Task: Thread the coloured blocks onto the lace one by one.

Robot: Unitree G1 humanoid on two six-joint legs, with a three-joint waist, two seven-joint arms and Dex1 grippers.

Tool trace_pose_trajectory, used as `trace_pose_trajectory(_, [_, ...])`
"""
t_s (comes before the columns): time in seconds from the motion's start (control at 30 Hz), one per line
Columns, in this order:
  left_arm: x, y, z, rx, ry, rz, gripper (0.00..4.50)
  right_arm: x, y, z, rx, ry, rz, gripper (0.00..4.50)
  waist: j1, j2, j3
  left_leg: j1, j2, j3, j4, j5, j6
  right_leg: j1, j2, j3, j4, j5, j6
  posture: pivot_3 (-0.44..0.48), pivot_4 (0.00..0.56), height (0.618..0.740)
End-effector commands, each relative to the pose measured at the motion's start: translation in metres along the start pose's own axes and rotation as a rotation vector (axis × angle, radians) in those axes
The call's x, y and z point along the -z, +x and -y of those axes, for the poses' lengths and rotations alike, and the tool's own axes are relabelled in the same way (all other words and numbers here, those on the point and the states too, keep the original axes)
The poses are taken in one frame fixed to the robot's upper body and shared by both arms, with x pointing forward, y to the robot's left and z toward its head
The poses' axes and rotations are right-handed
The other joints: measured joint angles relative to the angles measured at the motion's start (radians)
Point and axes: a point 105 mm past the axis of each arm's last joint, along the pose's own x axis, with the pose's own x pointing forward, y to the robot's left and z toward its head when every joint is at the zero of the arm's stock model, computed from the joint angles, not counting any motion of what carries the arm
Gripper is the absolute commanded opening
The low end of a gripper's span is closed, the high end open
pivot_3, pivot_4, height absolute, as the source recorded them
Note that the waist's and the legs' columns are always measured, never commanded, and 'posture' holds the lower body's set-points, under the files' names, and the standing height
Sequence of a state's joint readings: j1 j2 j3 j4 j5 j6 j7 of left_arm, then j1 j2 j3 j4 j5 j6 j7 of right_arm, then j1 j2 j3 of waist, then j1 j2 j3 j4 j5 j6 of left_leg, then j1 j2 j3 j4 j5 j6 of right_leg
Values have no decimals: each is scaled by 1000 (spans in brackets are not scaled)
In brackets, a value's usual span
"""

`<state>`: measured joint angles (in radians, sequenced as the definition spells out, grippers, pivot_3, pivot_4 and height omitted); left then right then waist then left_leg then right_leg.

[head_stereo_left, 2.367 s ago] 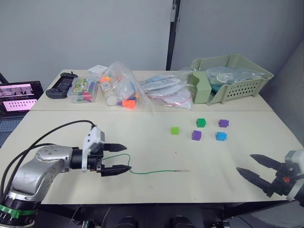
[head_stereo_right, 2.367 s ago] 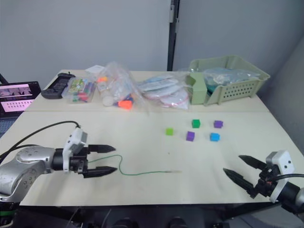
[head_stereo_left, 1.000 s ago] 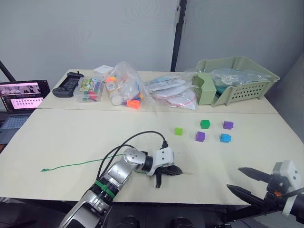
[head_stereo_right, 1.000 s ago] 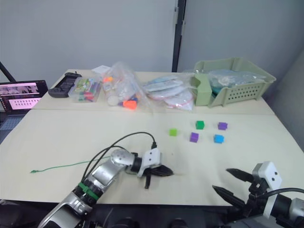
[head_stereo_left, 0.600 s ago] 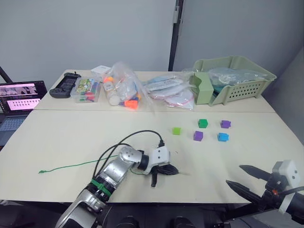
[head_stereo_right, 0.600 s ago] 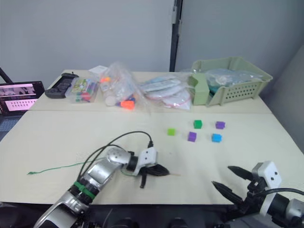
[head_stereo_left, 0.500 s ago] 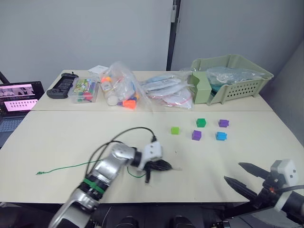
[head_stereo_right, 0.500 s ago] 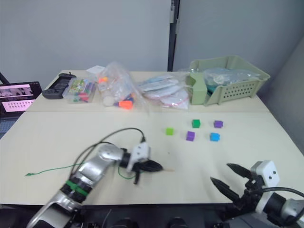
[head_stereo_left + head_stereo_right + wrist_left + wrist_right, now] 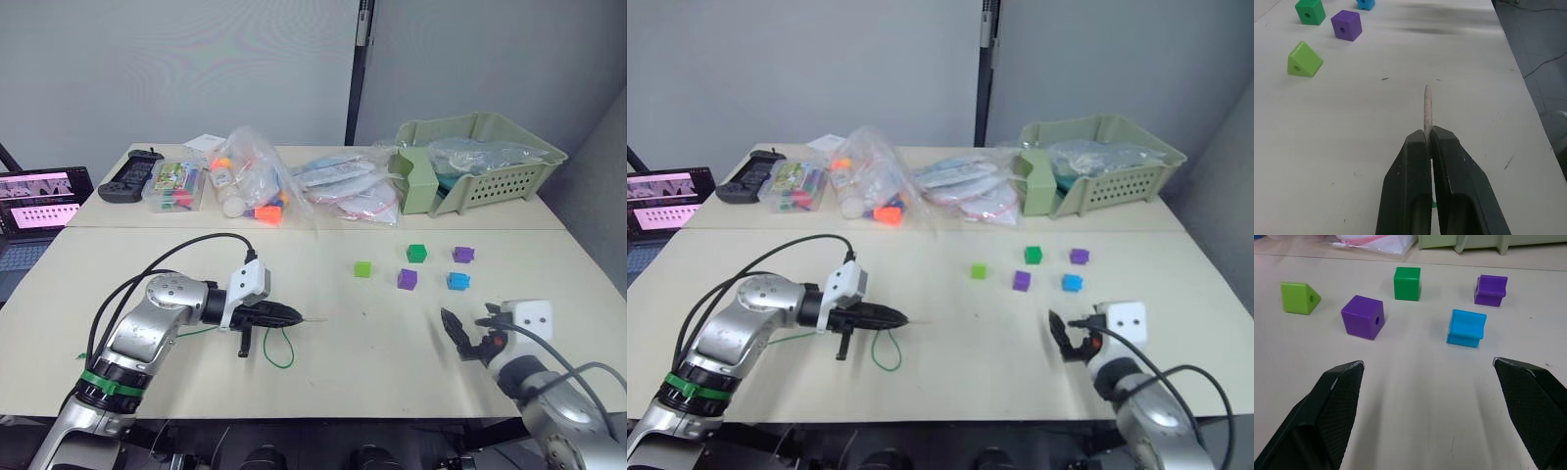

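The left gripper pinches the lace just behind its pale tip, fingers closed. The right gripper hangs wide open and empty near five unthreaded blocks. Next, probably pick one block and align its hole.

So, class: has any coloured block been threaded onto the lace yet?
No: the left gripper pinches the lace with its pale tip bare, and the blocks all lie loose on the table.
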<state>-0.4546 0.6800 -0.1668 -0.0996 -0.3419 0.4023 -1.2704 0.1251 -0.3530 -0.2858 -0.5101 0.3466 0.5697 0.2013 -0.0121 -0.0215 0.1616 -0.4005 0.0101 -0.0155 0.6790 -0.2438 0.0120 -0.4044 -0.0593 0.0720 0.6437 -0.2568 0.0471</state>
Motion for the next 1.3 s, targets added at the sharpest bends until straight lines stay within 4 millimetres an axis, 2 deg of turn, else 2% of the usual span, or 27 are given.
trace_pose_trajectory(0.03, [-10,-1,3,-6,24,25,32,-3,6,9,64,-12,4,4500,-1,0,0,0,0,0,0,0,0,0,0,0,0,0,0,0,150,740])
trace_pose_trajectory(0.5, [-13,9,11,-4,15,45,32,-2,73,28,128,15,-16,4500,-7,0,0,1,0,3,-1,0,0,-1,1,0,1,0,-1,0,150,740])
trace_pose_trajectory(0.7, [-12,8,12,-14,2,38,32,-2,88,30,130,17,-25,4500,-8,0,0,0,0,3,-1,0,0,-1,0,0,2,0,-1,0,150,740])
trace_pose_trajectory(0.8, [-12,7,12,-22,-1,39,0,-3,89,28,138,39,-13,3674,-7,0,0,0,0,2,-2,0,0,-1,0,0,2,0,-1,0,150,740])
trace_pose_trajectory(1.03, [-12,7,10,-29,-6,37,0,-10,83,19,135,50,53,1300,-11,0,0,1,0,-1,-2,0,0,-1,0,0,2,1,-1,0,150,740])
trace_pose_trajectory(1.07, [-13,8,10,-27,-6,40,0,-11,82,18,135,52,61,1181,-11,0,0,0,0,-1,-2,0,0,-1,0,0,2,1,-1,0,150,740])
trace_pose_trajectory(1.27, [-12,7,10,-24,-3,39,0,-18,66,2,123,44,93,1182,-10,0,0,0,0,-2,-2,0,0,-1,0,0,2,1,-1,0,150,740])
trace_pose_trajectory(1.3, [-12,7,10,-23,-4,38,0,-21,56,-8,117,47,99,1181,-9,0,0,0,0,-3,-2,0,0,-1,0,0,3,1,-1,0,150,740])
